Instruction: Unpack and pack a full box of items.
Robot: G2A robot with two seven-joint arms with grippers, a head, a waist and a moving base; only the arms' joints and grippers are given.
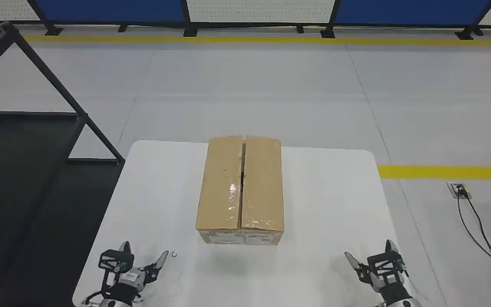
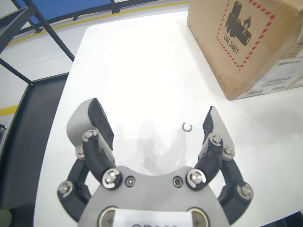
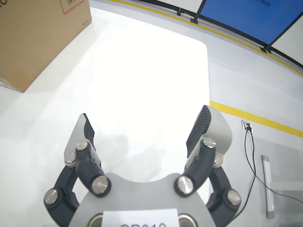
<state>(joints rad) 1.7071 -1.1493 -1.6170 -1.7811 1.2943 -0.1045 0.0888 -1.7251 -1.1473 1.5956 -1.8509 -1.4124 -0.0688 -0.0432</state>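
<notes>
Nearest the lens, the left hand (image 2: 153, 106) and the right hand (image 3: 144, 112) are seen with their jaws spread wide and nothing held between them. One is poised at each near corner of the tabletop (image 1: 161, 199). The white tabletop is the largest thing in view, and the box (image 1: 242, 188) is set at its middle. It is a brown cardboard carton, closed, with its two top flaps met along a central seam that appears to be covered with glossy tape. It is placed well apart from both hands. A small C-shaped ring (image 2: 187, 127) is found on the tabletop just beside one fingertip of the left hand. Unpacking is judged not yet begun. If the seam is taped, the flaps may not be parted by a pull — the whole box could be lifted or dragged instead. The ring could be swept off the edge by the left hand.
</notes>
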